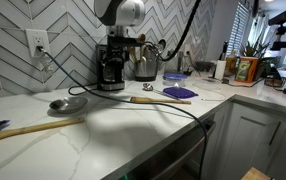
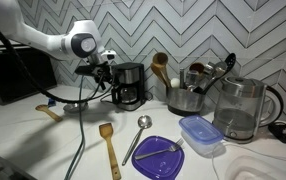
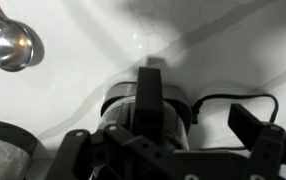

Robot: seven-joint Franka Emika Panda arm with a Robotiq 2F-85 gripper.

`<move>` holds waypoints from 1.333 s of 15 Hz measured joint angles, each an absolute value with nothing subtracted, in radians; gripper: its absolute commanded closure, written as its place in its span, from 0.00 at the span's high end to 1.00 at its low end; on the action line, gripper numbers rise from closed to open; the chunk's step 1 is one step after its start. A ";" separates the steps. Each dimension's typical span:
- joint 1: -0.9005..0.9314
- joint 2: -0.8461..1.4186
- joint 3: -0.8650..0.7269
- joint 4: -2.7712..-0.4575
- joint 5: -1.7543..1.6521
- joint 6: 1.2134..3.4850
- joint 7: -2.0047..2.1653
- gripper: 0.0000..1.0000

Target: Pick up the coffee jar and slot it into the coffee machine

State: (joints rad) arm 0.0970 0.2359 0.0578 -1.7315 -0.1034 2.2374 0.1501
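Fingers [image 3: 251, 122]: spread, empty, set wide to clear the handle.
Coffee jar [image 2: 130, 97]: between fingers, seemingly seated in bay.
Coffee machine [image 1: 110, 52]: just beyond fingers, housing coffee jar.

One coffee machine [image 2: 129, 84], one coffee jar [image 3: 148, 95], one glass kettle [image 2: 238, 108], one purple plate [image 2: 158, 160], one clear box with a blue lid [image 2: 201, 135], one shiny steel pot [image 2: 186, 97] of tools, two wooden spoons [image 2: 110, 150] flat on the surface [image 1: 133, 130], one wall plug [image 1: 36, 41]
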 measured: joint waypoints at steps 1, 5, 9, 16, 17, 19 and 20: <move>0.097 0.234 0.059 -1.730 -0.094 2.208 0.144 1.00; 0.096 0.223 0.058 -1.726 -0.091 2.120 0.144 1.00; 0.096 0.220 0.059 -1.726 -0.052 2.114 0.124 1.00; 0.088 0.226 0.058 -1.725 -0.024 2.168 0.118 1.00; 0.088 0.228 0.057 -1.725 -0.024 2.186 0.118 1.00; 0.087 0.232 0.056 -1.725 -0.018 2.213 0.118 1.00; 0.087 0.233 0.056 -1.725 -0.012 2.213 0.117 1.00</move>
